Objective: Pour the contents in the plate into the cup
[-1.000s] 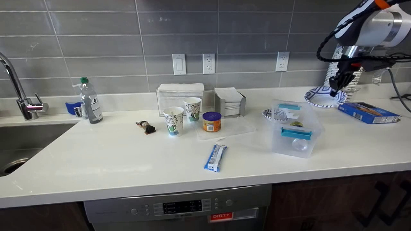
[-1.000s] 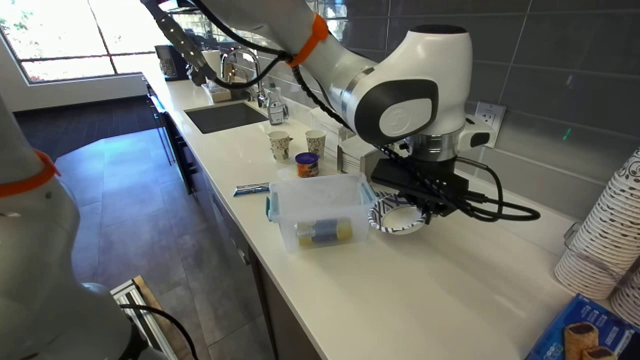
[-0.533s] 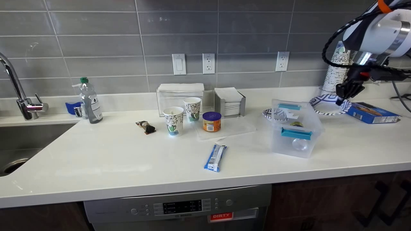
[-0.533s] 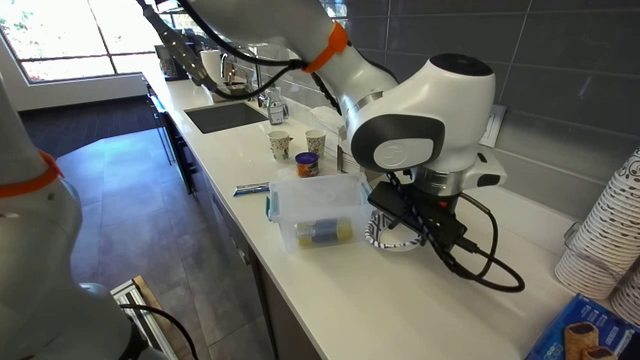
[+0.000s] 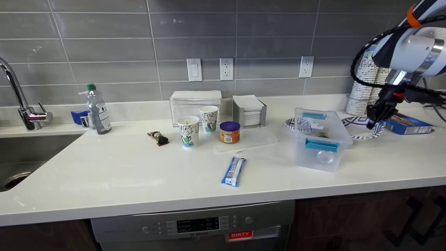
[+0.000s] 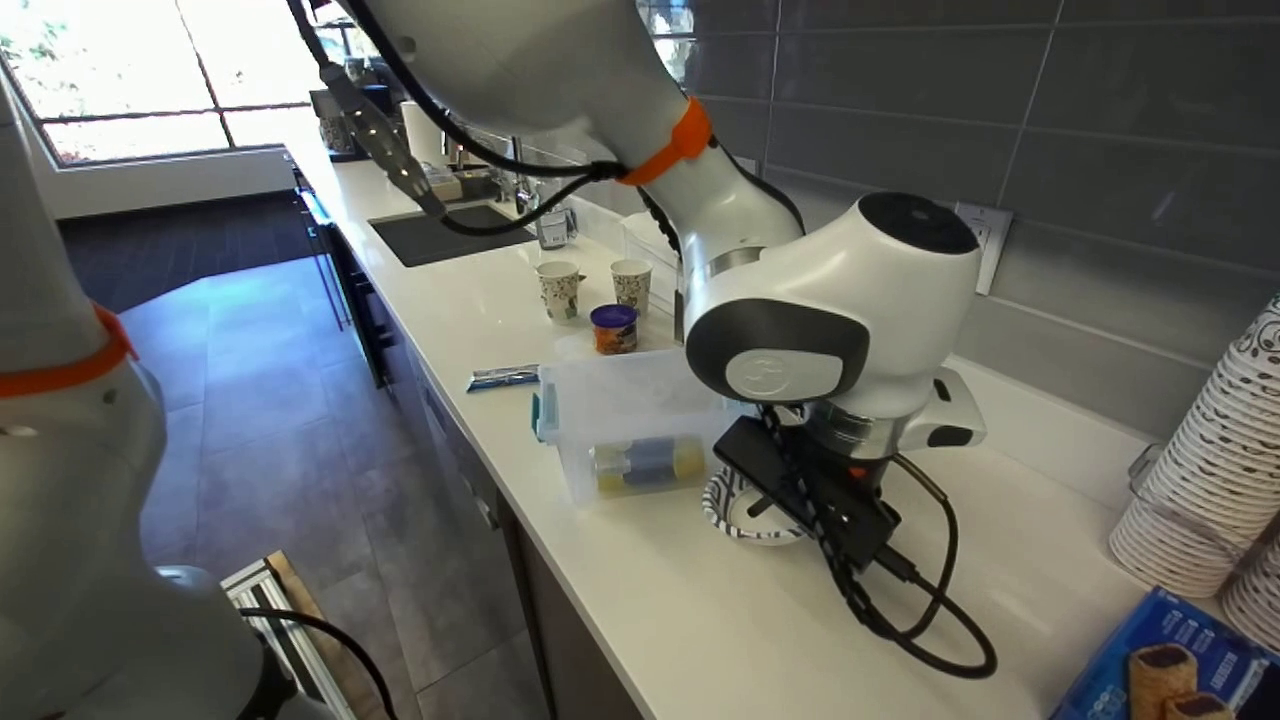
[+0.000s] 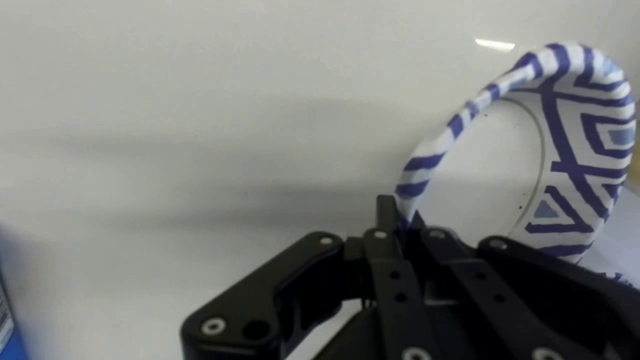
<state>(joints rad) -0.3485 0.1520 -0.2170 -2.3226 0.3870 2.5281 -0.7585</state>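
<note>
Holding a round paper plate (image 7: 505, 165), black jointed hand (image 7: 401, 216) clamped on its striped rim (image 7: 425, 162)

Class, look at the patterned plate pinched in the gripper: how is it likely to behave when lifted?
The plate is probably light and bendy: it looks like thin paper. It may sag or twist, since the gripper pinches only one spot on its edge. Being shallow, it might spill easily if tipped.

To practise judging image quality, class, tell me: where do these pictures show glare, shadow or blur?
In an exterior view, the window is largely washed out and the floor has bluish glare; in the wrist view, soft shadows band the counter, a glint shows near the plate, and the blue box at the edge looks blurred.
</note>
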